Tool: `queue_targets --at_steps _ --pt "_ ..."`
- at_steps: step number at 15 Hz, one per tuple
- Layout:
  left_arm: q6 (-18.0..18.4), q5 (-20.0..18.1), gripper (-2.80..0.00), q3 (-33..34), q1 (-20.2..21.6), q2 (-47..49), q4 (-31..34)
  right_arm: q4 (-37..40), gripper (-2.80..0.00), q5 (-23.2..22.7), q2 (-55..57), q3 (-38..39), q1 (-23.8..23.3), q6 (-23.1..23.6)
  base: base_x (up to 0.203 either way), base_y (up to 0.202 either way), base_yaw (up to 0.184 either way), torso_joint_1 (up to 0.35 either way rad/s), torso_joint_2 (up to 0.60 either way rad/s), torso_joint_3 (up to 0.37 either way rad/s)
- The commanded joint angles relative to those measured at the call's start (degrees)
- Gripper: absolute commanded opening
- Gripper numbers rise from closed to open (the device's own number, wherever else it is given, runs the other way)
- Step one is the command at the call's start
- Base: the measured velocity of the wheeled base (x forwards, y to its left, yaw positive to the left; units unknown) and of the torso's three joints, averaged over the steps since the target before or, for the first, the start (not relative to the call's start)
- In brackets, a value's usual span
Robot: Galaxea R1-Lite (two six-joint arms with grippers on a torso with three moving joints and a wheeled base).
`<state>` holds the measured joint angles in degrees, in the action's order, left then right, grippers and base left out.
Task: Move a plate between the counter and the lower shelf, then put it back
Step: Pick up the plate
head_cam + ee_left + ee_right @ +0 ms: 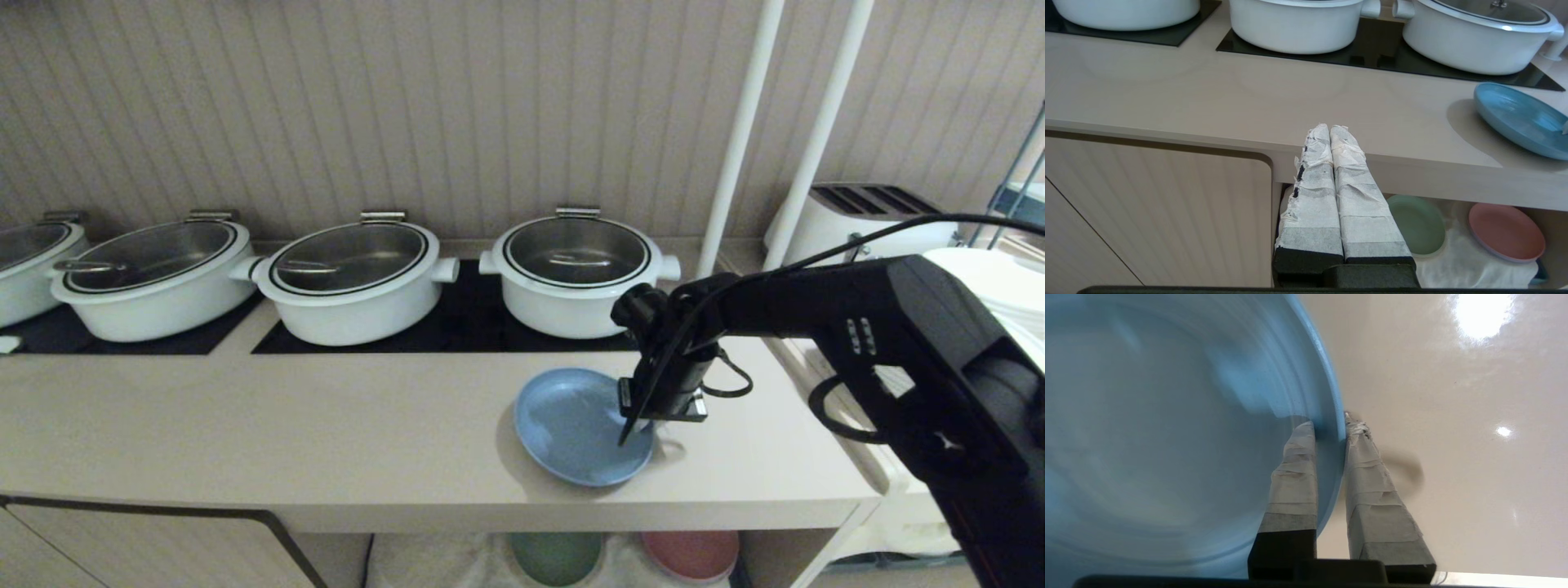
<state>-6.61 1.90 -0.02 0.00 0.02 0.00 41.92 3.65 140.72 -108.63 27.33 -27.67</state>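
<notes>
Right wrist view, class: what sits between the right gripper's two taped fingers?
The blue plate's raised rim. One finger lies inside the plate, the other outside over the counter; the right gripper pinches it.

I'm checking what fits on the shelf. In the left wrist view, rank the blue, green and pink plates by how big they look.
1. Blue plate, though cut off by the picture's edge.
2. Pink plate and green plate look about alike; the left tool covers part of the green one, so no ranking.
</notes>
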Motion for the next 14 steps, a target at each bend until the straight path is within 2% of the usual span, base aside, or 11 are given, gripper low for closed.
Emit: queue_targets --at_steps 1,10,14 --pt "-0.1 0.0 -2.8 0.0 0.0 0.0 0.0 0.2 -2.8 0.0 0.2 0.0 0.1 -0.5 0.0 0.0 0.0 0.0 0.0 0.0" --pt "-0.1 0.0 -2.8 0.0 0.0 0.0 0.0 0.4 -2.8 0.2 -1.2 0.1 0.0 -1.7 0.0 0.0 0.0 0.0 0.0 0.0" --pt "-0.1 0.0 -2.8 0.0 0.0 0.0 0.0 0.8 -2.8 2.3 -2.0 0.1 0.0 -1.9 0.0 0.0 0.0 0.0 0.0 0.0"
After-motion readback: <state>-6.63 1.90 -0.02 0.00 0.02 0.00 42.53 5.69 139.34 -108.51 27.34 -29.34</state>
